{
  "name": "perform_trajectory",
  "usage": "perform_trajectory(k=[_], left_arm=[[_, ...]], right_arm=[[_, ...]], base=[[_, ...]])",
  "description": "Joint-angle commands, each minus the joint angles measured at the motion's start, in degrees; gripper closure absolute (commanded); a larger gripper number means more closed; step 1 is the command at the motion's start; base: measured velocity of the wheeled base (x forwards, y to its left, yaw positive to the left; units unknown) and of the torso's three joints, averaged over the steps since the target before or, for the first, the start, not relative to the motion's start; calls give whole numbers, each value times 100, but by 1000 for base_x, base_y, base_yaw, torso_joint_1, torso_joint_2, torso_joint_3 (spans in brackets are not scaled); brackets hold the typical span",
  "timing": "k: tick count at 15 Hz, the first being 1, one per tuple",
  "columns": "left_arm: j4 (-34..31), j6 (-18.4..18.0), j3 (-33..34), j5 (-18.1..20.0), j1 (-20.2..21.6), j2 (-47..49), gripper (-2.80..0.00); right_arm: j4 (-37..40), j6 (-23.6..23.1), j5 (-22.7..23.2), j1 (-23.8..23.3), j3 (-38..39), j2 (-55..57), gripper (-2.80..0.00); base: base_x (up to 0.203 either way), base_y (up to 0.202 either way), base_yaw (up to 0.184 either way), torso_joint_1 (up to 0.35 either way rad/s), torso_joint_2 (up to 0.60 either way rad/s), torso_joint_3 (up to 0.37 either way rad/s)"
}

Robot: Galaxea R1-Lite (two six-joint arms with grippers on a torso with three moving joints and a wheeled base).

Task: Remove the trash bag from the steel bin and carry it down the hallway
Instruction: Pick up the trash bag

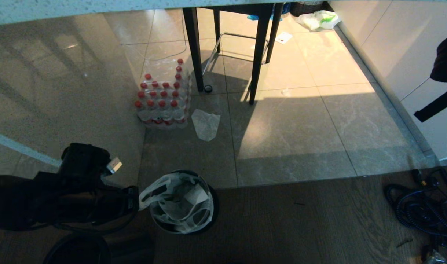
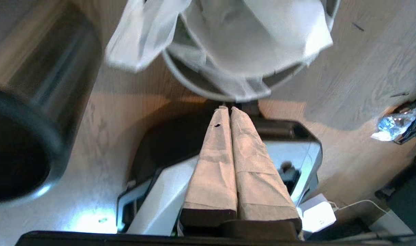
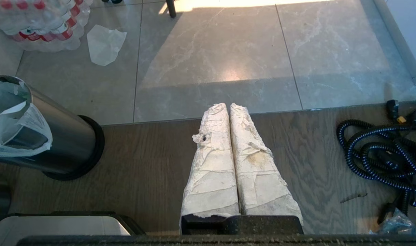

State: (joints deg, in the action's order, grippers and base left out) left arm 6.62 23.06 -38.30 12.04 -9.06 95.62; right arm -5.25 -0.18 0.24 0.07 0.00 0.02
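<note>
The steel bin (image 1: 212, 216) stood on the dark wooden floor (image 1: 318, 220), just before the edge of the grey tiles (image 1: 289, 139), and the trash bag (image 1: 179, 203) was still inside it, with its white plastic folded over the rim and one loop hanging out toward the robot's left. Green print could not be made out on the bag. The left pincer (image 2: 228, 108) was beside the bin on that side; in the head view it was only a dark mass, hard to read, but its wrist view showed the two wrapped fingers (image 2: 211, 164) pressed together with nothing between them, the tips near the bag's edge but apart from it. The right pincer (image 3: 228, 105) was out of the head view; its own camera showed it over the wood, fingers also closed together and empty, well apart from the bin. A second dark round container (image 2: 27, 136) was cut off at the picture's edge. On the tiles lay a small clear plastic sheet (image 1: 205, 124) beside a pack of bottles with red caps (image 1: 162, 99). A coiled cable (image 1: 425, 209) was partly cropped at the right.
</note>
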Motion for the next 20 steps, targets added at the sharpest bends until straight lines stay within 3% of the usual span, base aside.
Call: perform_trajectory(k=[1,5,6,11,16,20], left_arm=[[186,10,-25,15,66,492,0],[332,31,-357,319,516,829,0],[328,62,-419,469,653,779,-280],[324,83,-291,723,832,809,-280],[382,26,-420,830,961,1471,-280],[1028,14,-350,866,996,1649,-280]], right_arm=[[-5,-2,2,1,218,-2,0],[-2,-7,2,1,211,-2,0],[-2,1,2,1,211,-2,0],[-2,-8,2,1,211,-2,0],[-2,-8,2,1,211,-2,0],[-11,1,2,1,212,-2,0]], base=[[0,0,0,0,0,0],[0,0,0,0,0,0],[0,0,0,0,0,0],[0,0,0,0,0,0],[0,0,0,0,0,0],[0,0,0,0,0,0]])
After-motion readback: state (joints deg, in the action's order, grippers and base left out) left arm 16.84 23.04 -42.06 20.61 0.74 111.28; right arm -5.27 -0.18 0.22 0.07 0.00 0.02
